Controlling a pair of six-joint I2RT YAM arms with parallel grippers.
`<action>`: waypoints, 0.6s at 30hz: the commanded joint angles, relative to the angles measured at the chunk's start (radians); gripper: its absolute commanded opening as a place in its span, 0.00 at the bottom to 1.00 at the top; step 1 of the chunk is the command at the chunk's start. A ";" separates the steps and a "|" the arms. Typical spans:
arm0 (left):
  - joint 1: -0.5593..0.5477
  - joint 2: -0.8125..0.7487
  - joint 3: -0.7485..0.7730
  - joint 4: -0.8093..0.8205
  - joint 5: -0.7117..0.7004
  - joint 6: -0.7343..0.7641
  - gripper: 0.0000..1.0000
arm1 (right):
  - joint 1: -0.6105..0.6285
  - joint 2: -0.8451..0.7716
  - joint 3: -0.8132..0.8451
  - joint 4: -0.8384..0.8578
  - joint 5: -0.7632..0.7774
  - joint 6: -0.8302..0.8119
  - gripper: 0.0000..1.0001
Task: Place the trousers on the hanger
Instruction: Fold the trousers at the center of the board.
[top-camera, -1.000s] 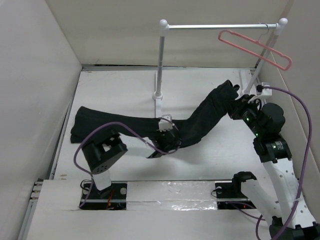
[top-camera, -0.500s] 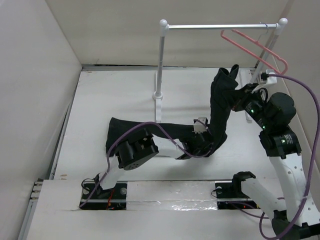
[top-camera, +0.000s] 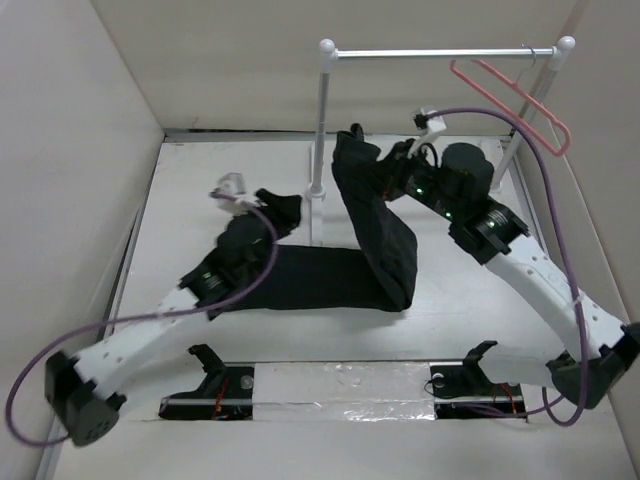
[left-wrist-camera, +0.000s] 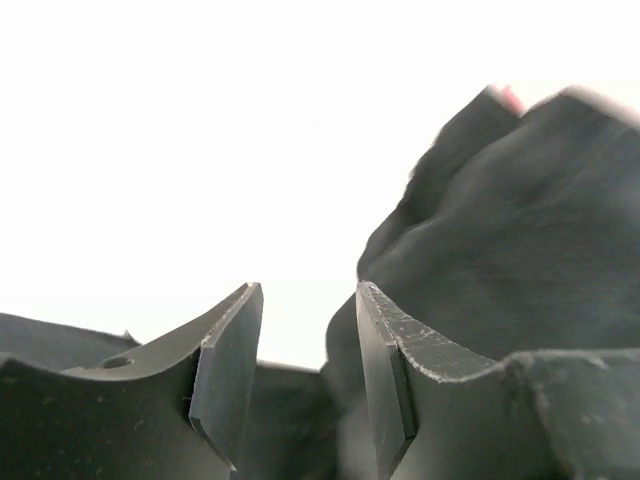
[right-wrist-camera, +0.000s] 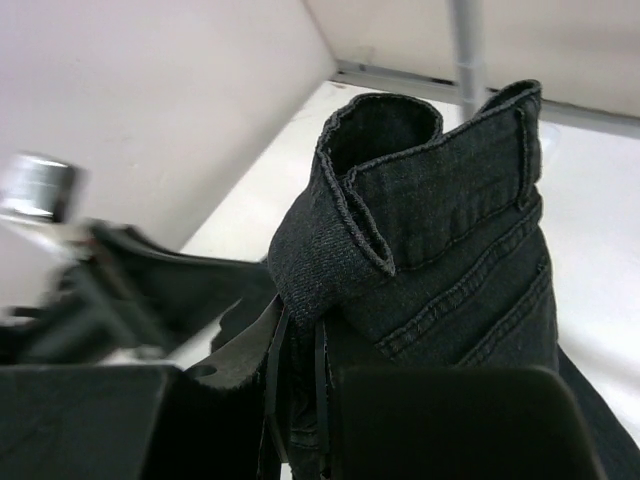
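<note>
The black trousers lie folded across the table's middle, with one end raised to about. My right gripper is shut on that raised waistband end; in the right wrist view the denim bunches above the gripper. My left gripper is up in the air near the rail's left post. Its jaws stand open with nothing between them, and the trousers are just to their right. The pink hanger hangs at the right end of the rail, apart from both grippers.
The white rail spans the back on two posts. Its left post stands right behind the raised cloth, with its base beside the trousers. Grey walls close in the left side and the back.
My left gripper has let go of the trousers and swung to the left and farther back. The right arm has carried the waistband left, towards the rail's left post, folding the cloth over.
</note>
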 joint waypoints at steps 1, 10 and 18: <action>0.067 -0.245 -0.056 -0.149 -0.047 0.039 0.39 | 0.111 0.070 0.137 0.195 0.079 -0.004 0.00; 0.168 -0.554 0.085 -0.466 -0.180 0.062 0.39 | 0.397 0.545 0.316 0.310 0.143 -0.013 0.01; 0.168 -0.686 -0.011 -0.548 -0.274 -0.042 0.40 | 0.512 0.720 0.243 0.330 0.082 0.024 0.68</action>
